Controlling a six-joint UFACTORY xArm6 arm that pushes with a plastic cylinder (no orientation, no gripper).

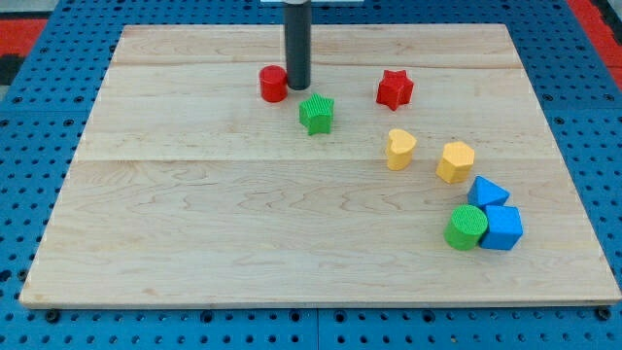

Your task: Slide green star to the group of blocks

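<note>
Nearest the view's bottom: green cylinder touching blue cube, blue triangular block just above them. Further up, yellow hexagon beside yellow heart. Red star higher, apart. Green star near top centre, well apart from that group. Tip just above-left of green star, beside red cylinder. No gripper, plain rod only.

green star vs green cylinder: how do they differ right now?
Shape: the green star has points, the green cylinder is round. Place: the star is near the view's top, just below-right of my tip; the cylinder is at the lower right. Contact: the star stands alone; the cylinder touches the blue cube. Both are green.
</note>
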